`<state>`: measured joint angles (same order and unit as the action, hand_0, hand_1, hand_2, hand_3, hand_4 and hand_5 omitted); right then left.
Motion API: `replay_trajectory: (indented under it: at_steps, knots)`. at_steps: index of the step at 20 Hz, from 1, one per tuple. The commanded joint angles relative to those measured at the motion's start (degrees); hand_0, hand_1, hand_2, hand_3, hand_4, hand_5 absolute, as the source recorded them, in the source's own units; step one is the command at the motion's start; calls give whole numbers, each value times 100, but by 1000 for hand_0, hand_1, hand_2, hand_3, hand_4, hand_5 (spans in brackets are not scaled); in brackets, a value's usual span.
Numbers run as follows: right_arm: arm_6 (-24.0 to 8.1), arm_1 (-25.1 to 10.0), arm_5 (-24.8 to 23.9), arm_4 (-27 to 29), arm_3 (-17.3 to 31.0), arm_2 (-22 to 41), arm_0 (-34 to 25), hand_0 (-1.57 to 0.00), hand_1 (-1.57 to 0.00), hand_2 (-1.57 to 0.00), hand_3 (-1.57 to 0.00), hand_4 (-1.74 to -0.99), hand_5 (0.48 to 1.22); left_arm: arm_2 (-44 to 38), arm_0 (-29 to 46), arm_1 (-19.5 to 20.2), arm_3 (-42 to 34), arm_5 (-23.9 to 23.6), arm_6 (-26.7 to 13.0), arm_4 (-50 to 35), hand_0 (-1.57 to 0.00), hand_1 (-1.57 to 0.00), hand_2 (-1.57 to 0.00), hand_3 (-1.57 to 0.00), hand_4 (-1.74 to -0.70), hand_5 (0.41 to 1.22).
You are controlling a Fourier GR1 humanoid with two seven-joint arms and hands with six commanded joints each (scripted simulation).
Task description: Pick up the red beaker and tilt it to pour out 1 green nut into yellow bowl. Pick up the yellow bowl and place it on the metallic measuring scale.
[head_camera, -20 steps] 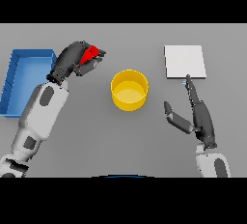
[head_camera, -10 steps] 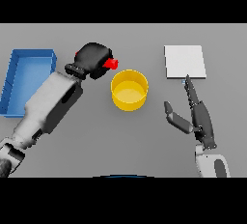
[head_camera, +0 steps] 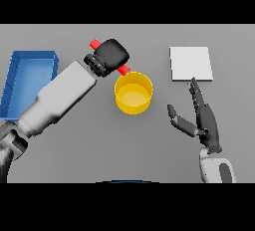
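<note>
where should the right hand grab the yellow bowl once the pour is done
Probably the right-hand wall of the yellow bowl. It stands upright and open-topped, so straight sides and rim offer a pinch, thumb inside, fingers outside. Come from the right: the right hand rests open there, while the left hand holds the red beaker tilted at the upper-left rim.

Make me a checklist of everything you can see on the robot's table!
Surface: grey table.
Job's things: red beaker tipped, its other end at the rim of the yellow bowl; no nut seen; pale square scale to the right, nothing on it.
Clutter: blue tray at the left edge.
Hands: left hand curled round the beaker; right hand open, near the scale, holding nothing.
Cables: nothing seen.
Surroundings: nothing seen.
</note>
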<state>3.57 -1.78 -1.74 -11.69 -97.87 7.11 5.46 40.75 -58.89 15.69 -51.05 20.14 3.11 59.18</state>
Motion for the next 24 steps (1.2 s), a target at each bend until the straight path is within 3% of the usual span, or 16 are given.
replay_trajectory:
  at_steps: [1, 7, 11, 13, 20, 24]
  knots:
    - [80, -13, -24, -21, -3, -12, 2, 1, 1, 1, 1, -1221, 610, 111, -54, -37, 50, -2, 60, 102, -1571, -1571, -1571, -1458, -1727, 1219]
    - [189, 50, -167, -223, -105, 84, 107, 1, 1, 1, 1, -1173, 572, 842, -605, 6, 312, 1, 502, 859, -1571, -1571, -1571, -1541, -1736, 1221]
    - [240, 65, -102, -51, -109, 24, 149, 1, 1, 1, 1, -1147, 566, 1308, -798, 27, 372, -27, 737, 1296, -1571, -1571, -1571, -1559, -1738, 1221]
    - [121, 79, -131, -94, -114, 40, 88, 1, 1, 1, 1, -1130, 565, 1522, -851, 26, 369, -62, 781, 1511, -1571, -1571, -1571, -1563, -1736, 1221]
    - [249, 45, -161, -114, -104, 5, 150, 1, 1, 1, 1, -1130, 577, 2048, -1282, -46, 569, -234, 991, 2151, -1571, -1571, -1571, -1569, -1733, 1221]
    - [210, 56, -168, -138, -122, 27, 122, 1, 1, 1, 1, -1137, 568, 2137, -1993, -45, 646, -230, 1290, 2391, -1571, -1571, -1571, -1570, -1731, 1221]
